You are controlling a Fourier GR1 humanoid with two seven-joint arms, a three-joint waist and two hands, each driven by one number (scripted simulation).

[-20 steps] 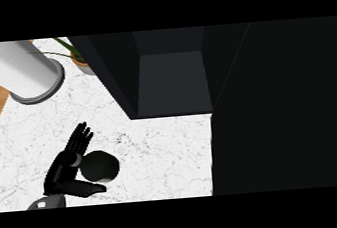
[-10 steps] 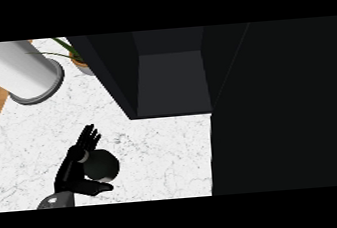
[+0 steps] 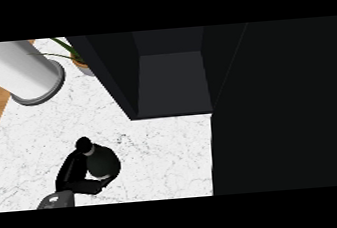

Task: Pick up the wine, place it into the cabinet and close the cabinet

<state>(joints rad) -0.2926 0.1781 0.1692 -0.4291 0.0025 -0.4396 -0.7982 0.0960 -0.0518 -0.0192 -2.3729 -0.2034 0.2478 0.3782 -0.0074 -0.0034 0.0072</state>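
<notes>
Left of the cabinet (image 3: 170, 80): white cylinder (image 3: 16, 70) and a potted plant (image 3: 74, 55) stand at the counter's (image 3: 160, 152) far corner.
Change: left hand (image 3: 76, 171), spread flat half a second ago, now curls round the wine (image 3: 101, 162).
Meaning: grasp looks made; lifting comes next.
Wine: below-left of cabinet, near counter's front edge.
Room: bare marble leads up to the open cabinet.
Right hand: unseen.

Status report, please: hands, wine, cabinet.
Left hand curled round wine on counter. Right hand not in view. Cabinet open, path to it free.
</notes>
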